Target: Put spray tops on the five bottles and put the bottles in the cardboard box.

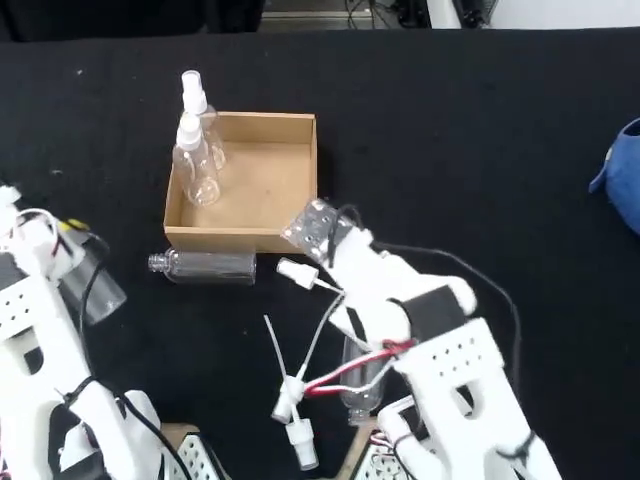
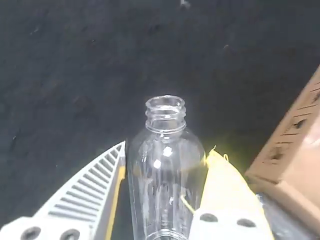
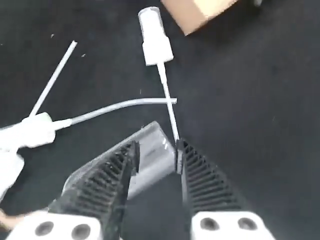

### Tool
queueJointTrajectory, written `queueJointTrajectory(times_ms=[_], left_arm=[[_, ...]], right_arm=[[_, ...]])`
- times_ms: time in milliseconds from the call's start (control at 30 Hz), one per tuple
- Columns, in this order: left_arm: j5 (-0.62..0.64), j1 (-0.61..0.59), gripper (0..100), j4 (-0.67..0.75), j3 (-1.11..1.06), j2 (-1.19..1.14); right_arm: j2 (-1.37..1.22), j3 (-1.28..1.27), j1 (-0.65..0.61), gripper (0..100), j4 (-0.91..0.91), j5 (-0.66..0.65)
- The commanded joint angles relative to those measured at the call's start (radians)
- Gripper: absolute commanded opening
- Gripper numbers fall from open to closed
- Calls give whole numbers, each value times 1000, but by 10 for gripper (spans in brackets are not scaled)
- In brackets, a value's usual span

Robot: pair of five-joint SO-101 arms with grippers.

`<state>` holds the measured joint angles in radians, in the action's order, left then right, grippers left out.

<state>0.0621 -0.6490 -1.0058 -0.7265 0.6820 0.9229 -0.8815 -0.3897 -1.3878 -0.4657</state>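
Bottle (image 2: 165, 170), uncapped, sits clamped in the left gripper (image 2: 167, 150) at the high view's left; slick plastic could twist. Right of the cardboard box (image 1: 225, 238), the right gripper (image 3: 156, 147), jaws apart, may pinch the spray top (image 3: 152, 45) by its thin tube, bending it.

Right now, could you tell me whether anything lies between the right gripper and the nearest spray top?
Nothing visible does. The spray top lies just beyond the open right gripper, its thin tube reaching one fingertip. Another top's curved tube only meets it from the side.
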Motion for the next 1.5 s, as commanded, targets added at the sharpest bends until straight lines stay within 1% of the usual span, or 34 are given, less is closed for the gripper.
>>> queueJointTrajectory(times_ms=[0,133,300,533,733,867,933,1100,1167,1333,1467], left_arm=[[31,54,29,66,62,26],[31,53,29,71,42,28],[31,54,29,114,-19,37],[31,53,29,123,-30,37],[31,44,29,123,-30,37],[31,44,29,123,-30,37],[29,44,29,123,-30,37],[28,44,29,123,-31,37],[25,44,29,123,-33,37],[25,44,29,123,-33,37],[25,44,29,123,-33,37]], right_arm=[[-134,-2,-46,103,196,-5],[-252,-4,-87,113,325,-5],[-397,-35,-112,205,486,-5],[-576,-54,-107,197,669,3],[-693,-48,-109,195,743,3],[-725,-47,-110,182,764,5],[-725,-48,-110,159,764,5],[-723,-51,-92,7,747,5],[-723,-44,-54,25,698,5],[-631,1,68,12,563,-6],[-475,16,141,12,474,-101]])
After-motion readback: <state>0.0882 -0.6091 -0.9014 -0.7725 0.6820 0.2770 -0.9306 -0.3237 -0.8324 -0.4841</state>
